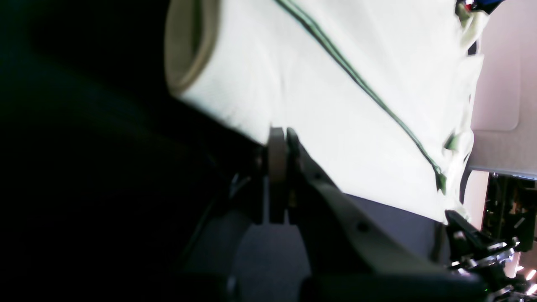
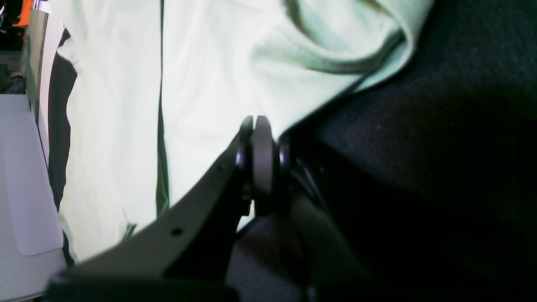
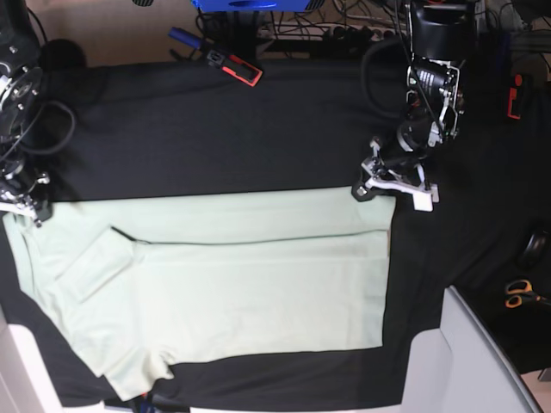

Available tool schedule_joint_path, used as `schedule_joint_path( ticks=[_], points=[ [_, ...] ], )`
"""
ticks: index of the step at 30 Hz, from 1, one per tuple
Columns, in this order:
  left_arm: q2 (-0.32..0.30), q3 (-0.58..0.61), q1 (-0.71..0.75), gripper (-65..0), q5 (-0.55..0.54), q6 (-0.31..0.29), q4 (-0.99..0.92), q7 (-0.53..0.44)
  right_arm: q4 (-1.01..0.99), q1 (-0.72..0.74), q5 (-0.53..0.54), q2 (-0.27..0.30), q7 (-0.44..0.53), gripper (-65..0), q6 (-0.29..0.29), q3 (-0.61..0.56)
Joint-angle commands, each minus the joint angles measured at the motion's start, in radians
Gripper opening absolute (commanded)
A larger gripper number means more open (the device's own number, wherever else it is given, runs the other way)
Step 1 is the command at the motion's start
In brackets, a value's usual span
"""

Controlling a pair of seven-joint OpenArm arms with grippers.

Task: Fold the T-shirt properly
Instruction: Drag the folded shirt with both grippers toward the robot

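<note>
The right gripper [image 3: 21,206] sits at the far left of the base view, jaws pinched together on the edge of the pale mint-green short-sleeved cotton T-shirt [image 3: 232,284]. The shirt lies flat on the black cloth table cover [image 3: 215,138], long axis running left to right, its upper strip folded over. Bare cover stretches beyond it. A red-and-black tool [image 3: 234,67] lies near the far edge. The left gripper [image 3: 392,185], jaws likewise closed on cloth, pins the shirt's upper right corner. Orange-handled scissors [image 3: 519,295] lie well apart at right.

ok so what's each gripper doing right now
left gripper: closed on the edge of the pale mint-green cotton T-shirt
right gripper: closed on that shirt's edge too
</note>
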Motion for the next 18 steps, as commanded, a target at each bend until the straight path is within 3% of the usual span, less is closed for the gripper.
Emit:
schedule_joint_path(
  ticks=[1, 11, 18],
  points=[
    [-0.016, -0.004, 0.0, -65.0, -0.002, 0.004, 0.025, -0.009, 0.015, 0.013, 0.003, 0.024, 0.01, -64.6, -0.001, -0.002],
    [-0.045, -0.004, 0.093, -65.0, -0.001, 0.004, 0.031, -0.012, 0.061, -0.067, 0.009, 0.018, -0.046, -64.7, 0.001, 0.008],
    [-0.061, -0.004, 0.131, -65.0, -0.001, 0.002, 0.04, -0.012, 0.258, -0.208, 0.01, -0.054, -0.048, -64.7, 0.001, 0.023]
  ],
)
